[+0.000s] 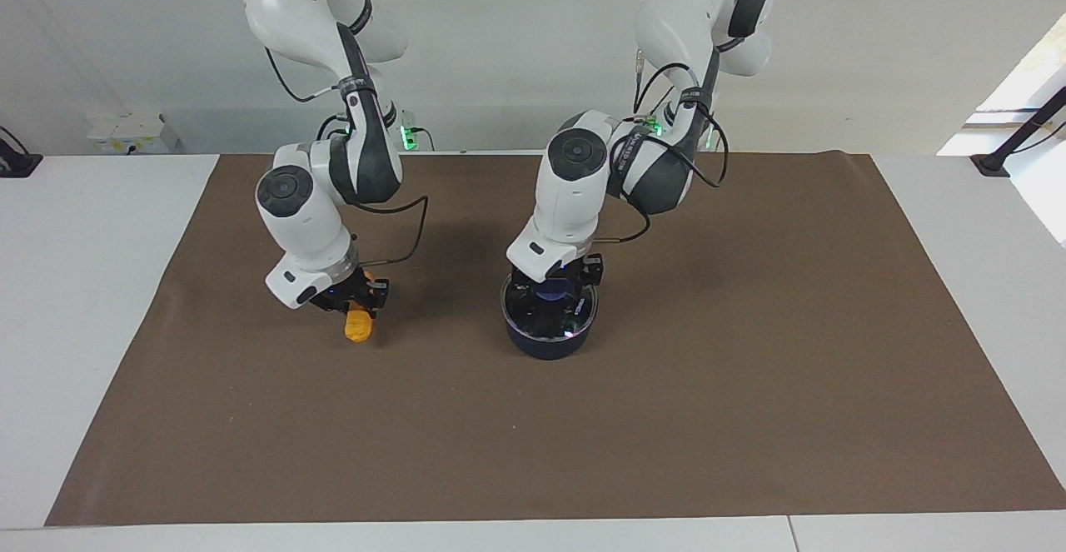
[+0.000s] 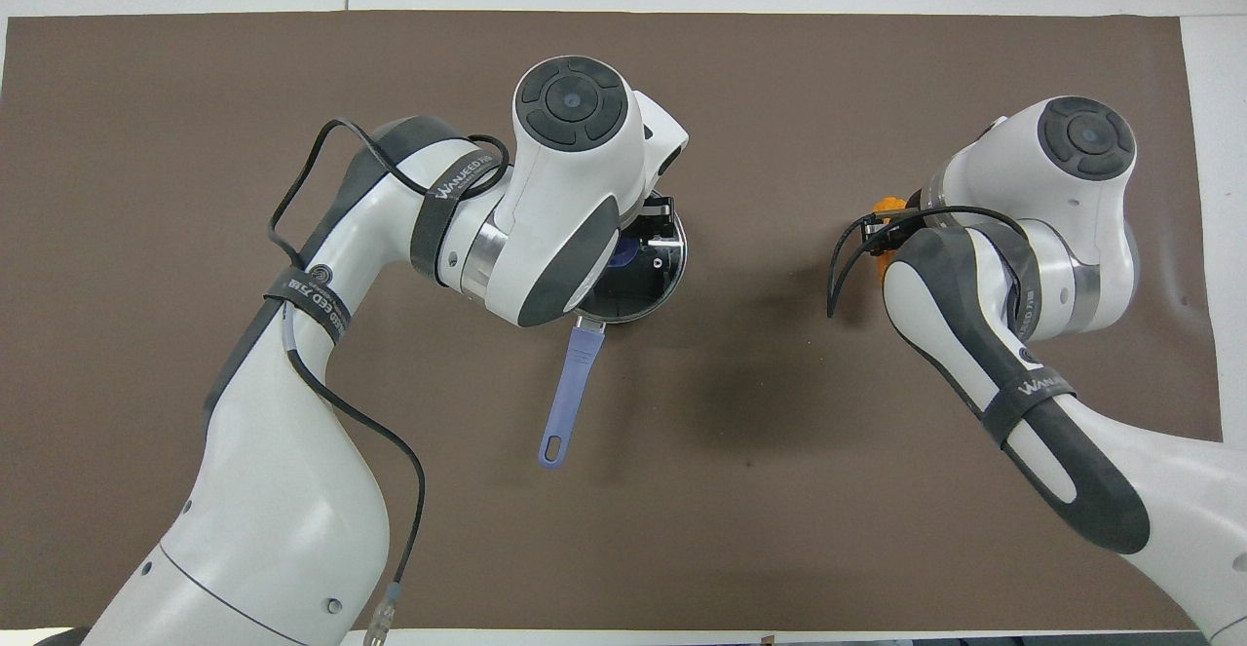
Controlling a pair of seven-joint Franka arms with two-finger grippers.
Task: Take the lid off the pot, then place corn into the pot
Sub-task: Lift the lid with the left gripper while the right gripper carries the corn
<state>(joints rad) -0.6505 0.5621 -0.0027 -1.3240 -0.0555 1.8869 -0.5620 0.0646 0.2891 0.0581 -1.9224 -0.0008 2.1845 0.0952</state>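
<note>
While both arms bend steeply down, the left tool [image 1: 556,287] sits on the lid [image 1: 550,309] over the pot [image 1: 545,342] mid-counter, its grip on the blue knob [image 1: 551,289] unclear. The right tool [image 1: 356,300] clasps the corn [image 1: 359,325] toward its own end. Only the overhead view shows the pot handle [image 2: 570,395] pointing toward the robots.
</note>
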